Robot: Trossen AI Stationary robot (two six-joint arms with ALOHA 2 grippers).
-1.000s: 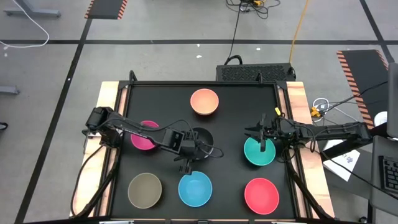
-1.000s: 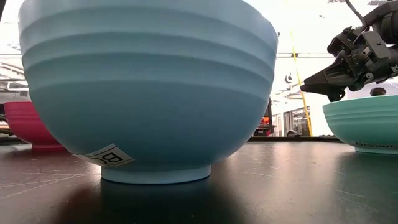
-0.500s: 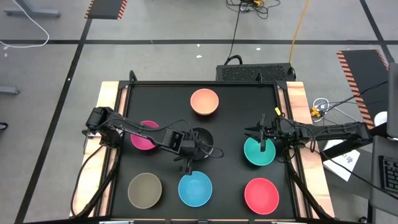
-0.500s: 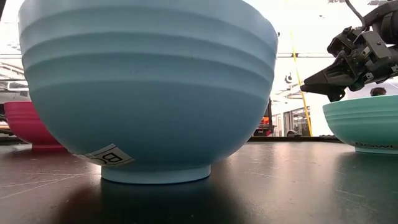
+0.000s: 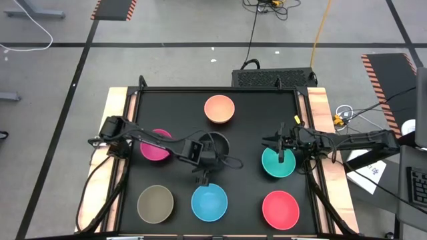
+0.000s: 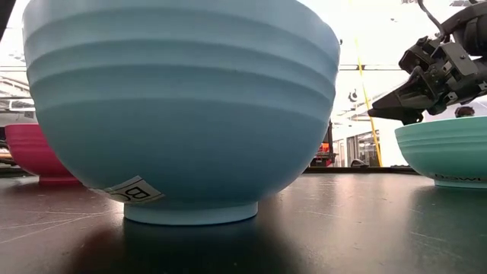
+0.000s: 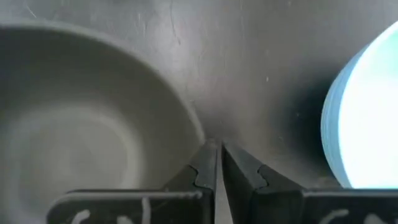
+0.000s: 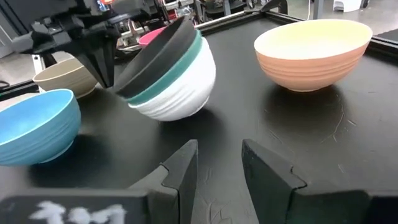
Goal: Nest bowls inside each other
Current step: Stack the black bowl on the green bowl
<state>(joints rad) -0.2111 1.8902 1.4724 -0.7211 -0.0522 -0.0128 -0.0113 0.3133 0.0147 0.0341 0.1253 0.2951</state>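
Observation:
A stack of bowls, black on top of a dark green and a white one, stands tilted at the table's middle. My left gripper is shut on the black bowl's rim, between the stack and the light blue bowl. Single bowls stand around the stack: peach, magenta, olive-brown, red and teal. My right gripper hangs open above the teal bowl, touching nothing. My left gripper pinches the black bowl's rim on the side toward the table's near edge; one finger seems to be inside the bowl and one outside. The fingers slant down from above. The stack leans toward the gripper, and the white bowl's base is tipped up off the table.
Bare black tabletop lies between the bowls. Wooden side rails run along the table's left and right edges. Cables trail from both arms over the table.
My left gripper has risen a little from the table and shifted slightly toward the right edge, still at the black bowl's rim. My right gripper has kept still.

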